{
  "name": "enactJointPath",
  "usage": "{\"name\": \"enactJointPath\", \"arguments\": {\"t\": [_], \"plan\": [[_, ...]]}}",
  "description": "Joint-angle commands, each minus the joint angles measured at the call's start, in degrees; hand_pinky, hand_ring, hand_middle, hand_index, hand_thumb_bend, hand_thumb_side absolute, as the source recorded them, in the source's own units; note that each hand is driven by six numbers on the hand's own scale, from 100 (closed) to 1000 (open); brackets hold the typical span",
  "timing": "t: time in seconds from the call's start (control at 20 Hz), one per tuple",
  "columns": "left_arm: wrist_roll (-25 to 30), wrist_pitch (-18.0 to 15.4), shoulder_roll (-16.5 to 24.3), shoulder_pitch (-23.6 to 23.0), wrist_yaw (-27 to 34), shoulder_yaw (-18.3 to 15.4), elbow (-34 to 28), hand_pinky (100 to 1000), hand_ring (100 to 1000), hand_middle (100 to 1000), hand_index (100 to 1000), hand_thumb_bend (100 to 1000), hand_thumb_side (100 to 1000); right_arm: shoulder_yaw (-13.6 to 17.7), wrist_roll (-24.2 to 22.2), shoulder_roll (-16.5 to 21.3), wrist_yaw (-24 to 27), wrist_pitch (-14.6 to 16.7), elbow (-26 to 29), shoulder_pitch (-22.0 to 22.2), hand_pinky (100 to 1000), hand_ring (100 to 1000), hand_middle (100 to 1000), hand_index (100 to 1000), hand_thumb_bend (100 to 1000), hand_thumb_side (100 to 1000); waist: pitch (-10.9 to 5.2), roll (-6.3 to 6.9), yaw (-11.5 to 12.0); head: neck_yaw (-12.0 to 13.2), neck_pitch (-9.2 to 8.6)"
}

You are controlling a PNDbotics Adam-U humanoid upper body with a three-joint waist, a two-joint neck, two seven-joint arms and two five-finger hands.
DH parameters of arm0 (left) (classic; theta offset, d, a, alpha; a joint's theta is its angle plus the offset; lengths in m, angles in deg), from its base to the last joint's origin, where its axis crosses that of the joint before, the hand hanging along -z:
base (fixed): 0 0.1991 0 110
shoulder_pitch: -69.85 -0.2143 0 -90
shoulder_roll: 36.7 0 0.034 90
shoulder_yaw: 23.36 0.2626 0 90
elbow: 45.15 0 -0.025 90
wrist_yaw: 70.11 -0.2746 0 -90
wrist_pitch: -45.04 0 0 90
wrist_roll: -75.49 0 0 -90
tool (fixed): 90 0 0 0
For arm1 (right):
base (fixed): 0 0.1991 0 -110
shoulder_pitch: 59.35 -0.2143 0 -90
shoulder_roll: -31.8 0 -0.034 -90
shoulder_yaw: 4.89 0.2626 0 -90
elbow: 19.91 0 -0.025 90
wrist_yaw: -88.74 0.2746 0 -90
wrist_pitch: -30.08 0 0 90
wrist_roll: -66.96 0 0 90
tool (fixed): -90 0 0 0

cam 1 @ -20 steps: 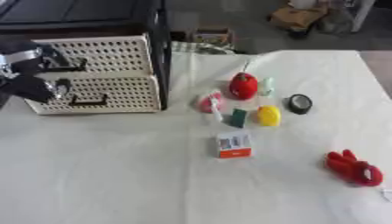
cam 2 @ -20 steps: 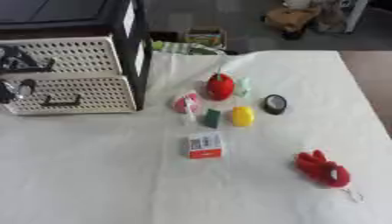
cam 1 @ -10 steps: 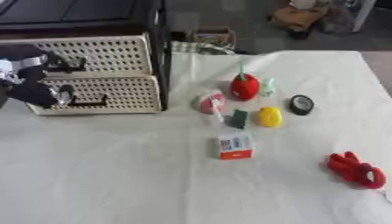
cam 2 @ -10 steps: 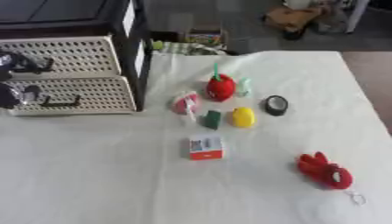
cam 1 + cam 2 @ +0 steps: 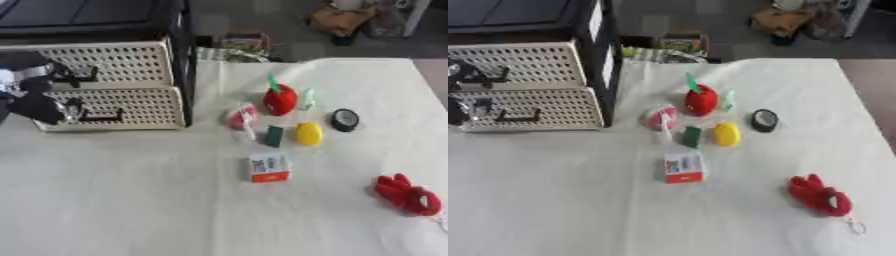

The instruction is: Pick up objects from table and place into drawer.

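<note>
Bench (image 5: 131,200), white cloth cover. Far left: cream perforated drawer unit (image 5: 114,85), two drawers with dark handles; lower drawer (image 5: 118,107) stands slightly forward. Left hand (image 5: 35,102) at the upper drawer's front by its handle; whether its fingers are spread or curled cannot be told. Mid-bench cluster: red apple-shaped toy (image 5: 280,100), pink round item (image 5: 241,117), green block (image 5: 275,136), yellow item (image 5: 308,134), black round item (image 5: 345,120), small red-and-white box (image 5: 269,168). Near right: red plush toy (image 5: 407,195).
</note>
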Motion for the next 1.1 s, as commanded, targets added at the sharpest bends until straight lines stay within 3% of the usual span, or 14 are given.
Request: {"name": "enactJointPath", "arguments": {"t": [0.05, 1.1], "plan": [[0.41, 0.26, 2.78, -0.35, 0.04, -0.59, -1.49, 100, 100, 100, 834, 105, 408, 0.42, -0.11, 0.96, -0.4, -0.02, 0.92, -0.45, 827, 617, 628, 820, 100, 834, -1.39, -0.16, 0.22, 0.14, -0.29], [-1.65, 1.6, 8.05, -8.47, 1.73, -1.96, -12.23, 100, 100, 100, 828, 105, 408, 0.55, -0.05, 0.86, -0.33, 0.01, 0.92, -0.32, 827, 619, 628, 819, 100, 835, -1.87, -0.55, 0.79, -0.2, 0.06]]}}
